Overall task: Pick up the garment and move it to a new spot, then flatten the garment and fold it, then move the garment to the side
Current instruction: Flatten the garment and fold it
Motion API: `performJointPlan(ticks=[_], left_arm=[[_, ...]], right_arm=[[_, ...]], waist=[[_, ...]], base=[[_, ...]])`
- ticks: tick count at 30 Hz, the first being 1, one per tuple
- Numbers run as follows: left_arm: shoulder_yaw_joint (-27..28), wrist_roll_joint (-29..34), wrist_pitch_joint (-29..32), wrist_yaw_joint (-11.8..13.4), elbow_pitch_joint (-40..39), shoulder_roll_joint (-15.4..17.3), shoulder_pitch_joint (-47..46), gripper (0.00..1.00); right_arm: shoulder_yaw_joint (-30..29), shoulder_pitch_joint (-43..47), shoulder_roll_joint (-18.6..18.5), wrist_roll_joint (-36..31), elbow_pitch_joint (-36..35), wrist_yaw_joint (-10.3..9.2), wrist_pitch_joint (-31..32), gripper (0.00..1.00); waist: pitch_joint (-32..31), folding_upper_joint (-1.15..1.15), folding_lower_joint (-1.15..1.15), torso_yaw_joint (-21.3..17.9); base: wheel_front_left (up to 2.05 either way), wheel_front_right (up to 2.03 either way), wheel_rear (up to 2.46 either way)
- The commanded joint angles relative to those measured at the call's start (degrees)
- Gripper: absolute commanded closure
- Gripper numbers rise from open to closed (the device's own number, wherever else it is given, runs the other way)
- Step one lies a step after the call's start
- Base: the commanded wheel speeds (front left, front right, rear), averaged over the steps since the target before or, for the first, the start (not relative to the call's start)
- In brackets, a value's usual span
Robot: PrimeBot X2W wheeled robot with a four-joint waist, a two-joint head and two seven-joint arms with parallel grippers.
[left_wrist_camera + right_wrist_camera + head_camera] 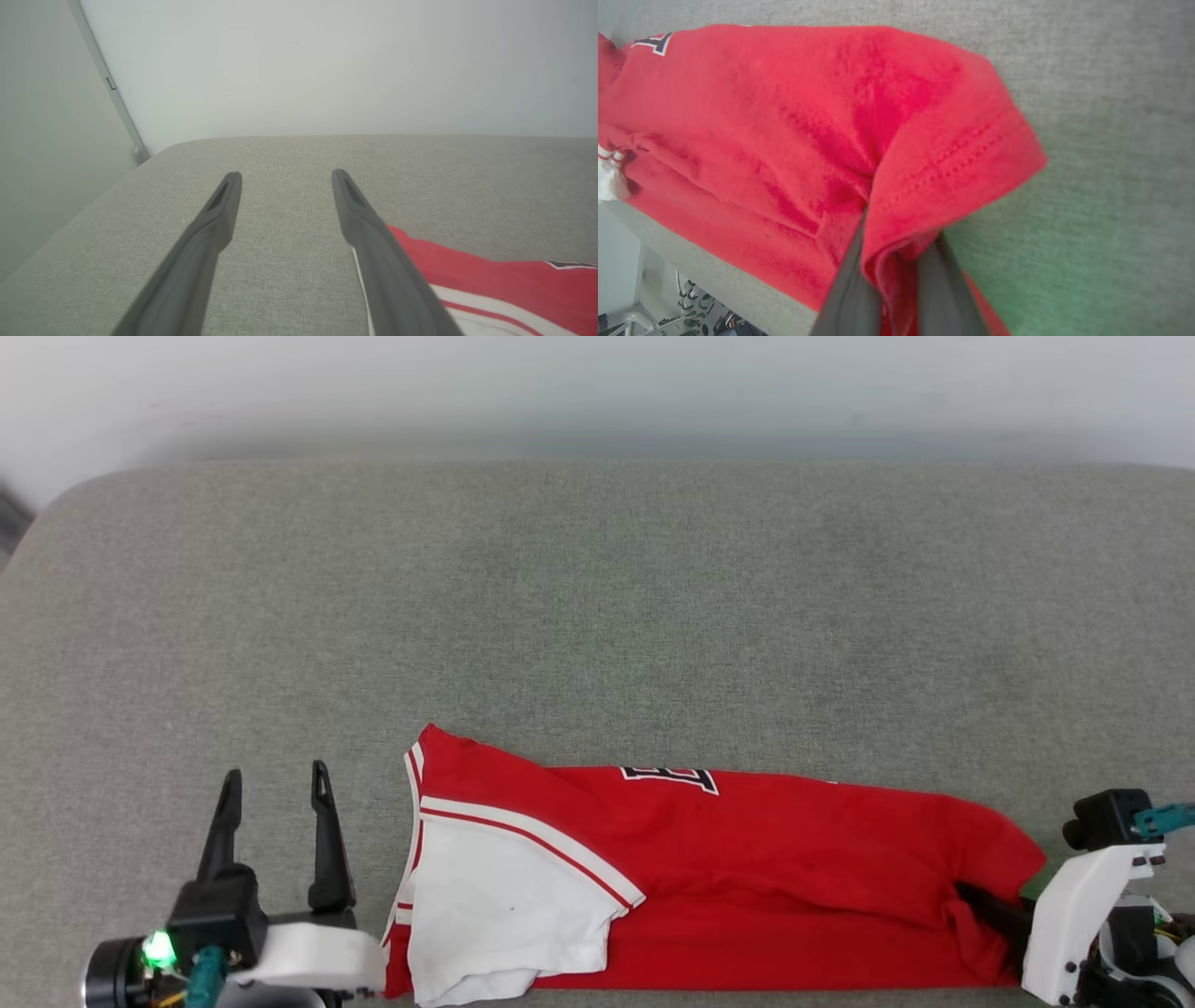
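Where right claw (899, 254) grips, garment (775, 112) (stitched hem (962, 158))

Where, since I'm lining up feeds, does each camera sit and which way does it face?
Head view: on the head, facing forward and down at the garment on the grey surface; left gripper lower left, right gripper lower right.
Left wrist view: on the left wrist, facing along its open fingers across the surface to a wall.
Right wrist view: on the right wrist, facing along its fingers, shut on the garment.
All share the garment.
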Motion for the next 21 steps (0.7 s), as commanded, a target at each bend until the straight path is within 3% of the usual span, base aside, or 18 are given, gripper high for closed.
performJointPlan(ticks=[1, 9, 16, 19, 21], left_arm=[[0.4, 1.3, -0.3, -0.7, -0.2, -0.7, 1.2, 0.0], [3.6, 6.1, -0.3, -4.1, -1.2, -5.2, 4.7, 0.0], [5.9, 8.3, -0.3, -6.7, -0.7, -7.1, 6.6, 0.0], [6.7, 9.1, -0.3, -7.7, -0.9, -7.4, 6.8, 0.0], [7.4, 9.8, -0.3, -8.8, -0.7, -8.1, 7.7, 0.0]], right_arm=[[1.1, 0.7, 0.7, -0.2, 0.5, -0.04, 0.4, 1.0], [-3.4, -0.6, -6.0, 0.2, 0.9, -0.07, -0.9, 1.0], [-5.9, 0.8, -11.0, -2.0, 4.2, -0.05, 1.5, 1.0], [-4.6, 1.0, -12.2, -2.6, 1.5, -0.05, 4.1, 1.0], [-3.1, 1.1, -12.6, -1.6, -6.0, -0.05, 6.8, 1.0]], waist=[[-0.6, 0.0, 0.01, -0.1], [-3.1, 0.0, 0.01, -0.4], [-4.8, 0.0, 0.01, -0.4], [-5.2, 0.0, 0.01, -0.4], [-5.6, 0.0, 0.01, -0.4]], base=[[0.0, 0.0, 0.0], [0.0, 0.0, 0.0], [0.0, 0.0, 0.0], [0.0, 0.0, 0.0], [0.0, 0.0, 0.0]])
